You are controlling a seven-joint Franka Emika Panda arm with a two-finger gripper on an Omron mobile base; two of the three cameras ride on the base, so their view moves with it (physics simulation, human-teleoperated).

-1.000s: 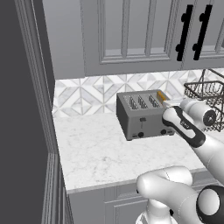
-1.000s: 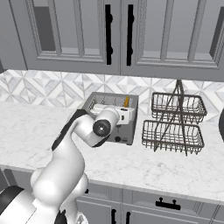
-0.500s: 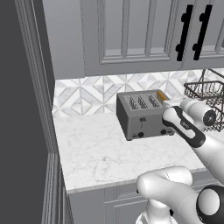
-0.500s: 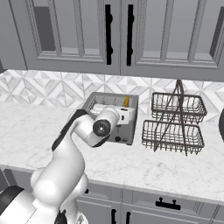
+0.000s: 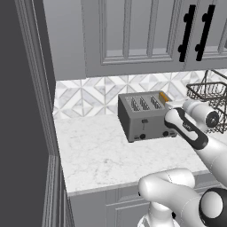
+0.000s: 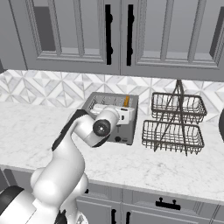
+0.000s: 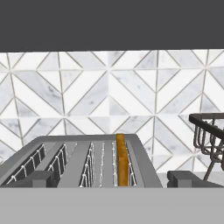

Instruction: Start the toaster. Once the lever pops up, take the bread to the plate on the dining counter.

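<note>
left base view risk: the toaster (image 5: pixel 144 116) can be bumped by the arm, because the hand is held close by its right end, and the lever tab can be missed
left base view count: one toaster, one bread (image 5: pixel 163 96) seen sticking up at the far right slot, one wire basket rack (image 5: pixel 208 95)
right base view risk: the front of the toaster (image 6: pixel 114 114) is hidden by the hand, so the push can land off the lever
right base view count: one bread (image 6: pixel 126 101), one rack (image 6: pixel 176 120) of two baskets beside the toaster
hand view risk: the bread (image 7: pixel 122 163) can be knocked if the hand is dropped too low over the slots
hand view count: four slots, one bread in the slot at the right, two finger tips (image 7: pixel 35 179)
pincer: the gripper (image 7: pixel 111 180) is spread wide, with nothing pinched
</note>
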